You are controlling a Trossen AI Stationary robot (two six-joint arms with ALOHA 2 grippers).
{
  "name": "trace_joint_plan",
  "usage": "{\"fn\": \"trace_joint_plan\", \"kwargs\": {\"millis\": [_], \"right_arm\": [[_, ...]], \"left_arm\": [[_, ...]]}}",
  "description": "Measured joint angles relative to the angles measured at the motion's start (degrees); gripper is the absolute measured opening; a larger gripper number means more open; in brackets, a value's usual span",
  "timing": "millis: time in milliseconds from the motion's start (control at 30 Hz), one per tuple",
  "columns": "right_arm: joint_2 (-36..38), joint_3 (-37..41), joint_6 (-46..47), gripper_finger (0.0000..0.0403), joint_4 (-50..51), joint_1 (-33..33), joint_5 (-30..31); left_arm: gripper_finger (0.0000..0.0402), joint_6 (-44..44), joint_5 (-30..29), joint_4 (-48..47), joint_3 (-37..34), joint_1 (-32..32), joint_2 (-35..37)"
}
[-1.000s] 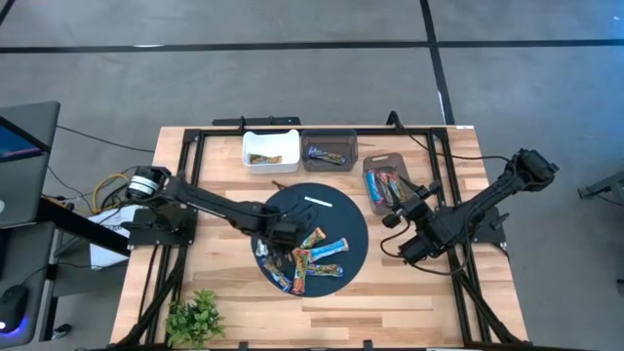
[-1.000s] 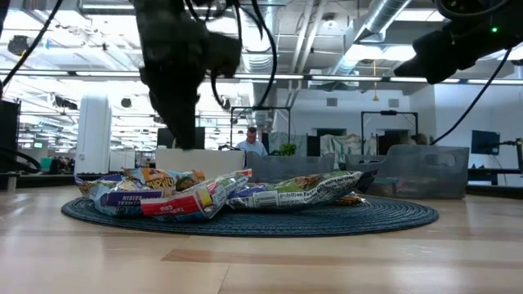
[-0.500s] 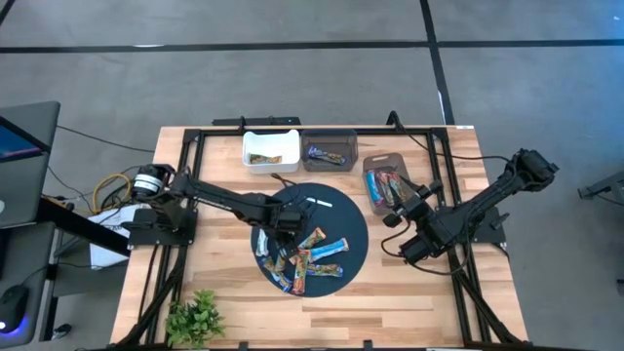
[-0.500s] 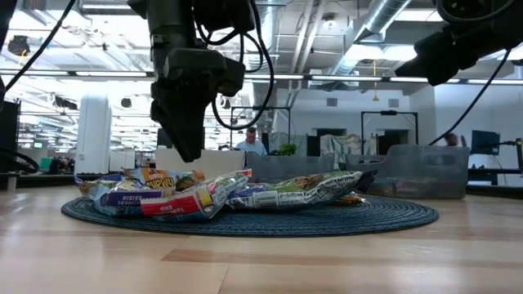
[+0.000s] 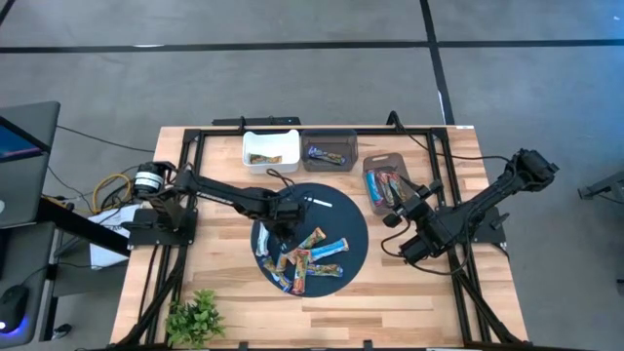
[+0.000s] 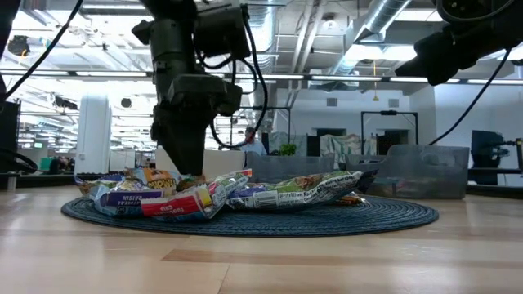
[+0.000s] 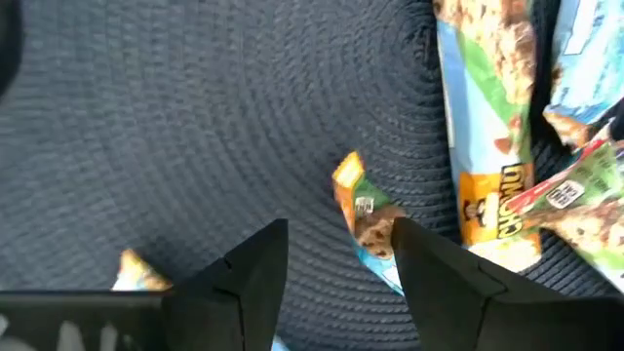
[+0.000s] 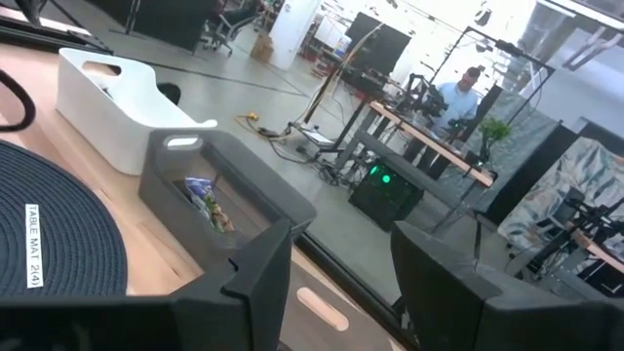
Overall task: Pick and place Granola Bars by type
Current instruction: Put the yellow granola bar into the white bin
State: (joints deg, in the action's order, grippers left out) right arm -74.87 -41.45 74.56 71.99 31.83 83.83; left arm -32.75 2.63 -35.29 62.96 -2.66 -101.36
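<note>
The Granola Bars [image 5: 307,258] lie heaped on the near half of the round dark mat [image 5: 346,210], and the left tool [image 5: 278,222] hangs just over the heap's left edge, fingers apart and holding nothing. Farther right, the right tool [image 5: 392,220] waits above the tabletop [image 5: 224,283] beside the dark bin [image 5: 371,164] holding more bars, fingers spread. At the far edge, the white bin [image 5: 270,151] and grey bin [image 5: 329,148] each hold bars.

The high view looks straight down on the whole counter [image 5: 390,297], the round dark mat [image 5: 346,219] at its centre. The low view sits at counter height just off that mat's edge, facing level into the room. The left wrist view hangs close above the mat. The right wrist view looks across the mat's rim towards the grey bin [image 8: 234,190].
</note>
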Motion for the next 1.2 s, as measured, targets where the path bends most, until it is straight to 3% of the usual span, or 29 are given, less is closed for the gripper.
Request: {"fn": "trace_joint_plan", "kwargs": {"millis": [400, 533, 800, 1200], "right_arm": [[0.0, 0.0, 0.0, 0.0171, 0.0, 0.0, 0.0], [0.0, 0.0, -0.2, 0.0171, 0.0, 0.0, 0.0], [0.0, 0.0, -1.1, 0.0171, -0.1, -0.1, 0.0], [0.0, 0.0, -1.1, 0.0171, -0.2, -0.1, 0.0]], "left_arm": [[0.0174, 0.0, 2.1, 2.1, -1.3, 0.3, 0.1], [0.0135, 0.9, 2.0, 2.1, -1.3, 0.3, 0.1], [0.0010, 5.1, 2.0, 1.9, -1.4, 0.3, 0.1], [0.0000, 8.9, -1.7, 1.4, 0.4, 0.3, 0.1]]}}
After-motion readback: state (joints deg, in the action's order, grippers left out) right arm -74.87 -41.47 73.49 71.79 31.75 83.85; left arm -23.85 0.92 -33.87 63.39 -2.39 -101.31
